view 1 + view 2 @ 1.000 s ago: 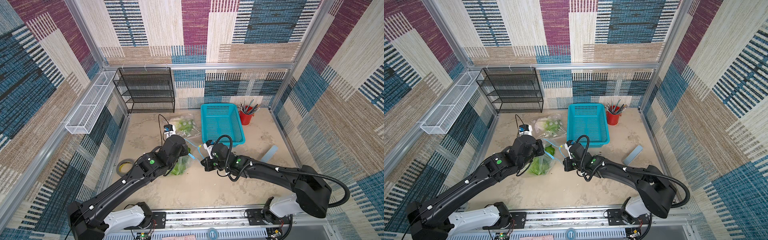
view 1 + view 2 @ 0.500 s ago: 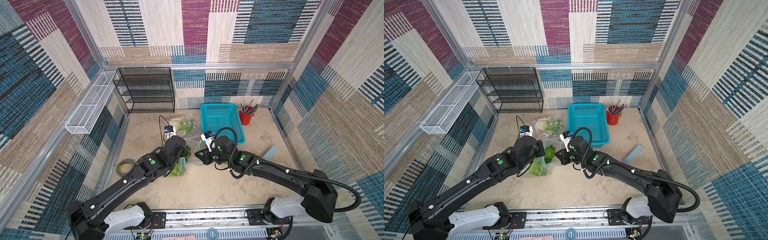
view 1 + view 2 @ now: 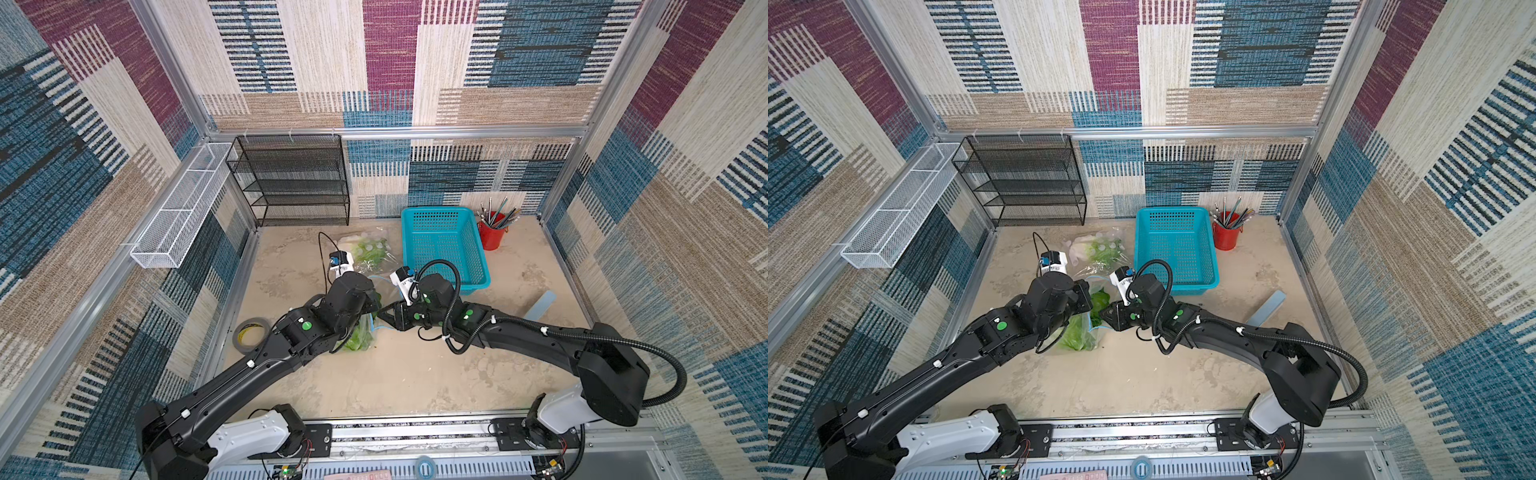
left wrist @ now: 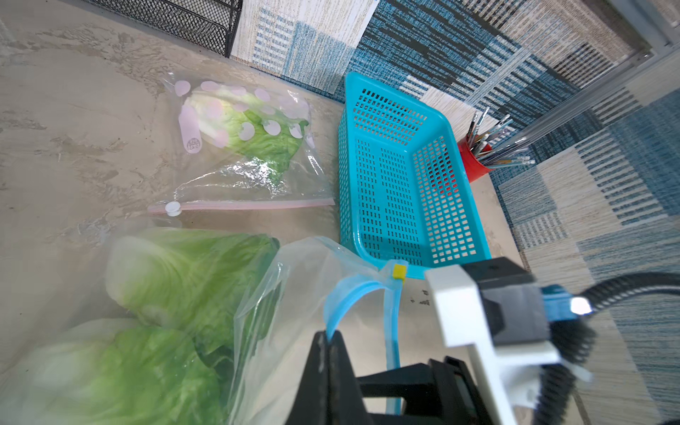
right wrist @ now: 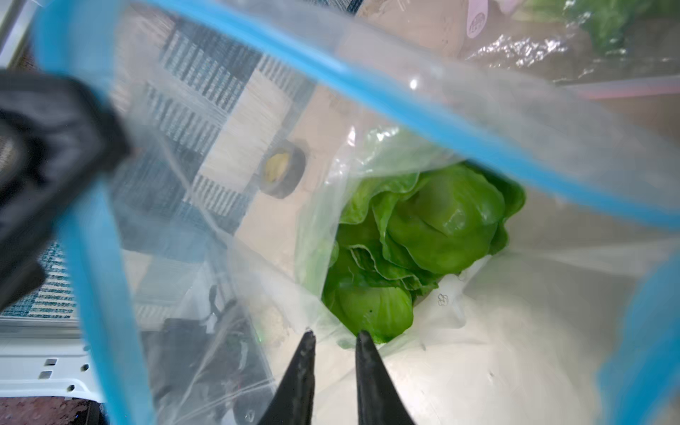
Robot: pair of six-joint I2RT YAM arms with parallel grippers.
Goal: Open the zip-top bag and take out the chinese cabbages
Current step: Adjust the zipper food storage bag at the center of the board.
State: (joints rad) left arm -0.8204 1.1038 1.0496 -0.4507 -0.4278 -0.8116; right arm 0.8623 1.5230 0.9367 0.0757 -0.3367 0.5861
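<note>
I'm seeing L gripper (image 4: 328,342) pinching shut on the bag's (image 4: 294,279) blue zip strip (image 4: 349,294), holding the mouth open. R gripper (image 5: 335,336) is sitting inside the mouth, jaws a little apart, gripping nothing. Cabbages (image 5: 441,220) are lying deep in the bag, on the table (image 3: 415,374) near the basket (image 3: 440,249).

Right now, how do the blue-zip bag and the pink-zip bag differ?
The blue-zip bag gapes open; the pink-zip bag looks zipped shut. The left gripper pinches the blue-zip bag's rim, holding it up; the pink-zip bag lies flat, untouched. The pink-zip bag has pale dots; the blue-zip bag is plain. Both are clear and hold cabbage.
</note>
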